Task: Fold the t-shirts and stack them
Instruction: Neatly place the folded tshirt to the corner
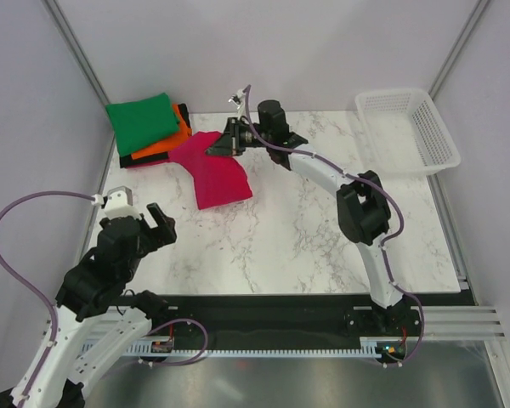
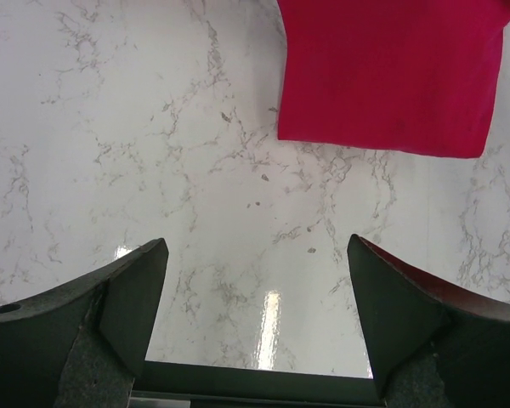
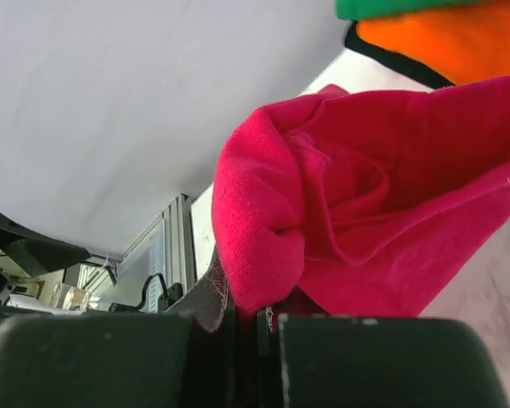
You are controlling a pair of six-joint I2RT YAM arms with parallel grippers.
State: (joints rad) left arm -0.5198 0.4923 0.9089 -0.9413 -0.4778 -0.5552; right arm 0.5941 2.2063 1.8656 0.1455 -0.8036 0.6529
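A crimson-pink t-shirt (image 1: 214, 172) hangs partly folded over the back left of the marble table (image 1: 306, 238). My right gripper (image 1: 223, 143) is shut on its bunched cloth (image 3: 272, 246). Just left of it sits a stack of folded t-shirts: green (image 1: 142, 118) on top, orange (image 1: 163, 144) under it, black (image 1: 140, 161) at the bottom, whose edges also show in the right wrist view. My left gripper (image 1: 146, 219) hangs open over bare table near the front left, with the pink shirt's near edge (image 2: 391, 76) ahead of its fingers (image 2: 132, 297).
A white plastic lattice basket (image 1: 408, 129) stands at the back right corner. Grey walls close in the table's left, back and right sides. A black rail with cables runs along the near edge by the arm bases.
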